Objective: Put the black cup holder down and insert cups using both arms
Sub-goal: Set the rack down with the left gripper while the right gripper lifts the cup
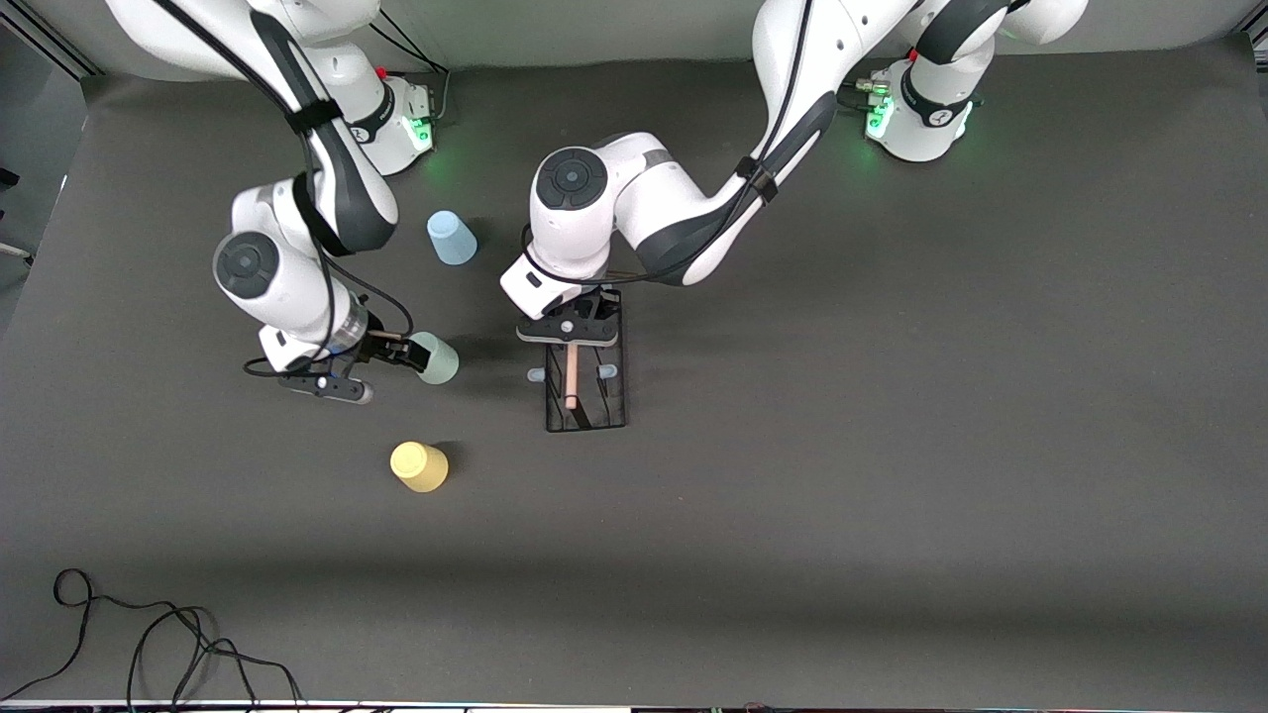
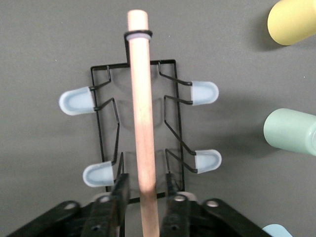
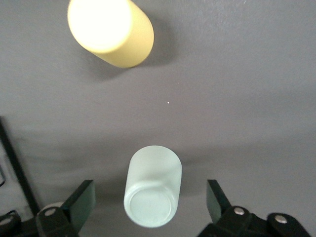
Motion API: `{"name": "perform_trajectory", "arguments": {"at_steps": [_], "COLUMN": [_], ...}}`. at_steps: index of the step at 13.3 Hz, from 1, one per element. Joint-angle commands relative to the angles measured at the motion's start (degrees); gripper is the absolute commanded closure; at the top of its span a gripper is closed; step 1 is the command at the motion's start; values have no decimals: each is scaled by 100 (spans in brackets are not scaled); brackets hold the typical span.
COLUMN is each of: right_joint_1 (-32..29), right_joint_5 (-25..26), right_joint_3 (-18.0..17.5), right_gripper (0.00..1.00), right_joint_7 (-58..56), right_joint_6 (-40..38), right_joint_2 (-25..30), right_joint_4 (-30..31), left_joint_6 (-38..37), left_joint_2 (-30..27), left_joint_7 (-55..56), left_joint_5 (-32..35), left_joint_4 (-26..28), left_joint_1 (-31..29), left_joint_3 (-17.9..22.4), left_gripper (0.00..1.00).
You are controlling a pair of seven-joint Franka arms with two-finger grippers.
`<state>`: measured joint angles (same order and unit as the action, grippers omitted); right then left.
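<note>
The black cup holder (image 1: 586, 406) stands mid-table, its wooden rod handle (image 2: 142, 98) on top and pale-tipped pegs (image 2: 205, 92) at its sides. My left gripper (image 1: 573, 342) is over it, open, one finger (image 2: 120, 190) on each side of the rod with small gaps. The pale green cup (image 1: 436, 359) sits beside the holder toward the right arm's end, base up (image 3: 152, 187). My right gripper (image 1: 401, 349) is wide open above it without touching. The light blue cup (image 1: 451, 238) is farther from the front camera, the yellow cup (image 1: 419, 466) nearer.
A black cable (image 1: 149, 634) lies near the table's front edge at the right arm's end. The yellow cup (image 3: 111, 30) and an edge of the holder (image 3: 15, 163) show in the right wrist view. The green cup (image 2: 291, 131) shows in the left wrist view.
</note>
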<state>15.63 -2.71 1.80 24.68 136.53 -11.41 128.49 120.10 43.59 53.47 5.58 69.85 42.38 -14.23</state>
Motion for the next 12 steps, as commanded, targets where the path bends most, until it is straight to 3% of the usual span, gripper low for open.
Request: {"name": "perform_trajectory", "arguments": {"at_steps": [1, 5, 8, 9, 10, 11, 12], "right_joint_1": [133, 160, 151, 160, 151, 160, 168], "right_joint_5": [-55, -72, -81, -81, -133, -299, -405], "right_joint_3": [31, 31, 22, 22, 22, 22, 22], "right_gripper": [0, 0, 1, 6, 15, 38, 70], "right_joint_7": [63, 54, 37, 37, 37, 28, 19], "right_joint_6": [119, 303, 496, 497, 497, 488, 471], "right_joint_2": [-142, -318, -476, -520, -520, -529, -529], "right_joint_4": [71, 211, 308, 308, 308, 308, 308], "left_joint_6": [-21, -1326, -2541, -2866, -3226, -3517, -3641], "left_joint_2": [-149, -1007, -1808, -2028, -2204, -2363, -2503], "left_joint_7": [77, -55, -1273, -1677, -2038, -2399, -2576], "left_joint_5": [75, 48, -74, -83, -83, -75, -66], "left_joint_4": [-50, -165, -156, -130, -121, -103, 10], "left_joint_1": [-19, -747, -1397, -1660, -1915, -2188, -2443], "left_joint_3": [139, 96, 122, 131, 131, 139, 148], "left_gripper": [0, 0, 0, 0, 0, 0, 0]}}
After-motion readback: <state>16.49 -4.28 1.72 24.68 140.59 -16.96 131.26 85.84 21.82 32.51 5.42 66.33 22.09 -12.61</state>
